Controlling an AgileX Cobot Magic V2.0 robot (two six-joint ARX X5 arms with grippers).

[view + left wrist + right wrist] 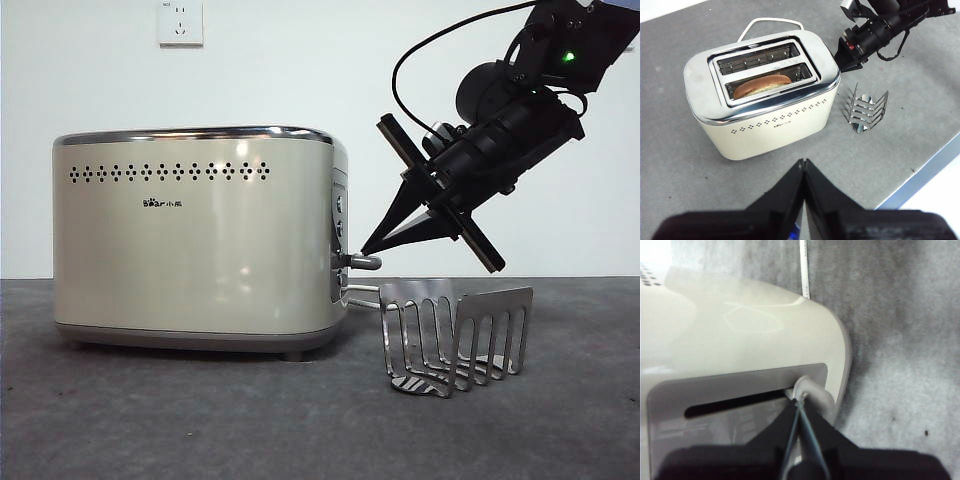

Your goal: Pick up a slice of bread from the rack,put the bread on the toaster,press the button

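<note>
Bread, the slice of bread [761, 84], sits sunk in the toaster [200, 240] slot nearer the vent holes. Right end effector [368, 249], jaws pressed together, rests its tip on the button [364, 262], low in its slot. Left end effector [804, 165] hangs closed and empty. Rack [452, 335] stands empty on the tabletop [180, 420].

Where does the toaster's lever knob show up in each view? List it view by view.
Front view: the button juts from the toaster end, at the right hand tip.
Left wrist view: hidden behind that hand.
Right wrist view: centre, just past the tips.
Shared landmark: the toaster's end panel.
</note>
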